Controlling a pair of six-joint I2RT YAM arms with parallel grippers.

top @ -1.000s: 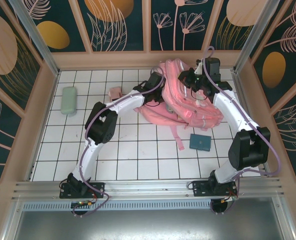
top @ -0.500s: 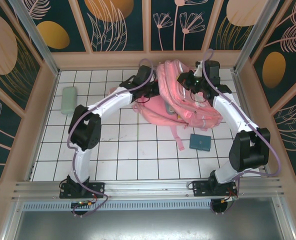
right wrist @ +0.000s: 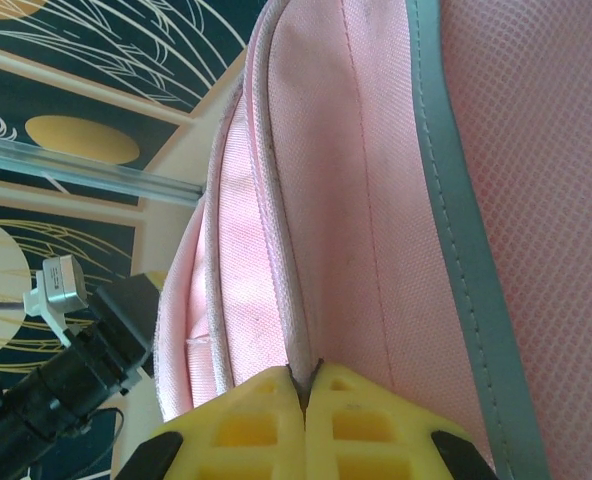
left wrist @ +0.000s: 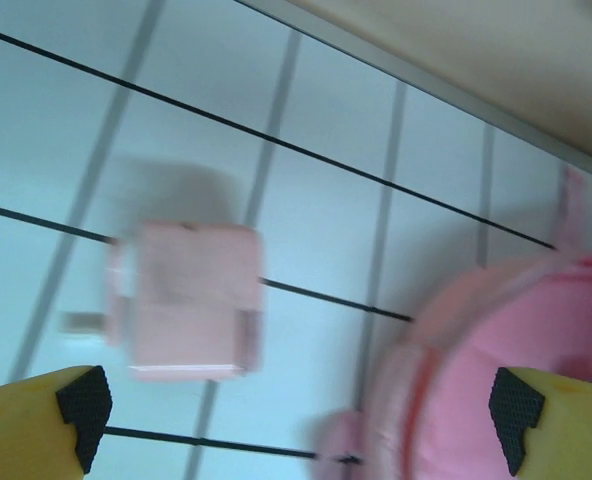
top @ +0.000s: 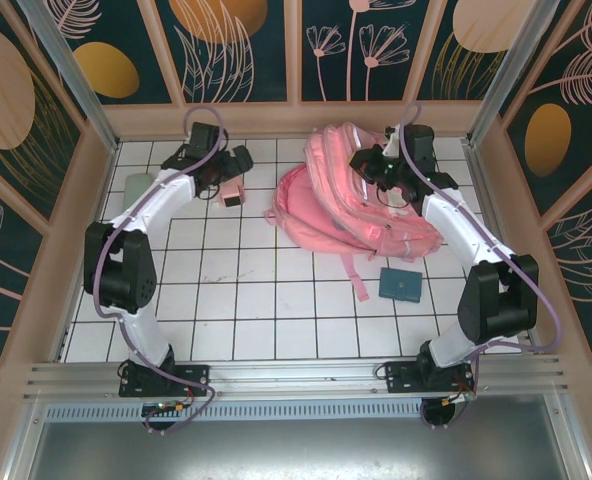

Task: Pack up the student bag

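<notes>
Top external, left to right: a pale green case point(top: 138, 198) lies at the far left of the desk point(top: 276, 320). Next, the left end effector point(top: 238, 163) is close by a small pink box point(top: 233, 190), fingers spread wide with nothing between them. Right of centre at the back sits the student bag point(top: 361, 205), its upper part raised. The right end effector point(top: 376, 165) is pressed together on it, probably pinching a fabric fold. A teal pouch point(top: 402, 284) lies just in front of the bag.

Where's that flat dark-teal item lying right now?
The teal item lies flat on the white tiles, on the right side of the top view, just nearer than the bag and beside its trailing strap.
</notes>
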